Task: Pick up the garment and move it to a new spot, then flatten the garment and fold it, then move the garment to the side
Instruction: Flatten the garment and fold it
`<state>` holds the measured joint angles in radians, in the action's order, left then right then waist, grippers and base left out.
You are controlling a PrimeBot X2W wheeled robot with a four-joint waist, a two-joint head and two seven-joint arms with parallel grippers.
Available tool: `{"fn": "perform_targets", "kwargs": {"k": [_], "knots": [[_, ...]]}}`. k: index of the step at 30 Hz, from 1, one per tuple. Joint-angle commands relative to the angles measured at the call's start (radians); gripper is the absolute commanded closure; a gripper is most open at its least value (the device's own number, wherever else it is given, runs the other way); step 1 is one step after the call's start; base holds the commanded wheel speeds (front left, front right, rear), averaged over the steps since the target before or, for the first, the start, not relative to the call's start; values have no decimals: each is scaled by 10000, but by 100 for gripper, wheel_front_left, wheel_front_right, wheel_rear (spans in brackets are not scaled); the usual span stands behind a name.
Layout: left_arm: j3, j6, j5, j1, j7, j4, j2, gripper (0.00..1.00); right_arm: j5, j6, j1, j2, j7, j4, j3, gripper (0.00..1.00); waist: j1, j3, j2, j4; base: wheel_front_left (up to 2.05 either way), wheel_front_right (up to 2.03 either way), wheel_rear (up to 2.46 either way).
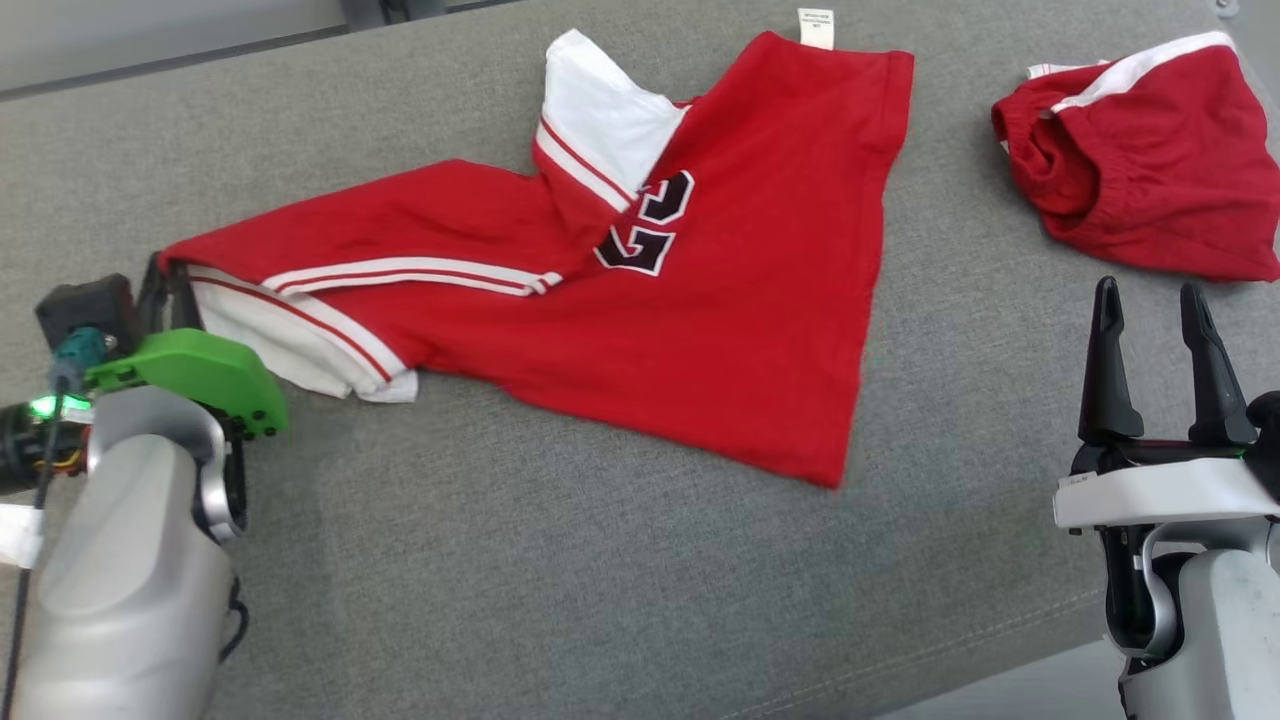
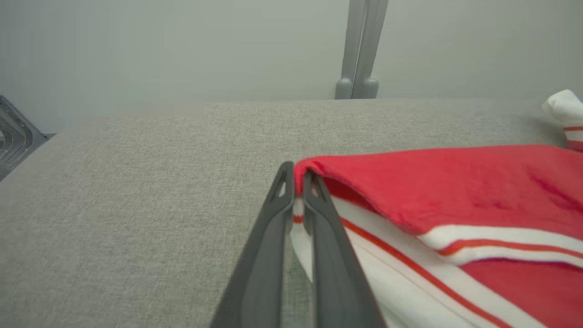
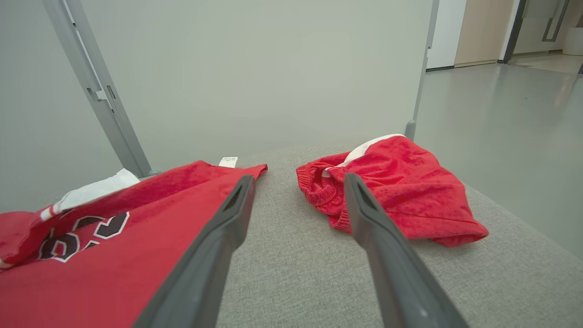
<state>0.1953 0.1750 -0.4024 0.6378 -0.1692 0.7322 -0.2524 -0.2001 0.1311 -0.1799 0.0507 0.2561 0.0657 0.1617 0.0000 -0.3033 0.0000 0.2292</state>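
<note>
crosswise — jersey point(image 1: 720, 330) long axis left-right, sleeve end point(image 1: 250, 330) in left claw point(image 2: 298, 175)

The left forearm point(image 1: 125, 580) is a pale grey rounded shell. Above it: a green plate point(image 1: 200, 370) with dark screws point(image 1: 262, 420), a teal connector point(image 1: 82, 348), a green light point(image 1: 42, 406); a black cable point(image 1: 22, 610) runs beside it. The right gripper point(image 1: 1148, 295) has long, dark, tapered fingers point(image 1: 1108, 370).
</note>
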Motion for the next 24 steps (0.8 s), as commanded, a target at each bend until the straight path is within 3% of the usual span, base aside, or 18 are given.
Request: {"fn": "perform_targets", "kwargs": {"k": [1, 7, 13, 14, 15, 16, 24], "knots": [[-158, -32, -125, 300, -106, 232, -275, 100, -78, -8, -153, 0, 50, 21, 0, 0, 0, -305, 0, 205, 0, 0, 0], [-729, -150, -612, 638, -134, 1248, -869, 100, -79, -8, -95, 1, 89, 98, 37, 0, 0, -536, 0, 244, 0, 0, 0], [-982, -329, -980, 512, -88, 1870, -967, 100, -100, -8, -132, -1, 103, 206, -90, 0, 0, -472, 0, 93, 0, 0, 0], [-985, -363, -991, 493, -164, 1930, -944, 93, -104, -8, -156, -1, 104, 223, -151, 0, 0, -437, 0, 55, 0, 0, 0], [-979, -384, -1003, 481, -249, 1945, -895, 73, -104, -8, -165, 4, 92, 232, -171, 0, 0, -397, 0, 10, 0, 0, 0], [-968, -407, -1019, 470, -360, 1949, -831, 0, -90, -8, -167, 5, 88, 254, -219, 0, 0, -345, 0, -43, 0, 0, 0], [-484, -905, -692, 104, -893, 1399, -160, 0, 85, -8, 76, 3, 74, 497, -311, 0, 0, 363, 0, -648, 0, 0, 0]]}}
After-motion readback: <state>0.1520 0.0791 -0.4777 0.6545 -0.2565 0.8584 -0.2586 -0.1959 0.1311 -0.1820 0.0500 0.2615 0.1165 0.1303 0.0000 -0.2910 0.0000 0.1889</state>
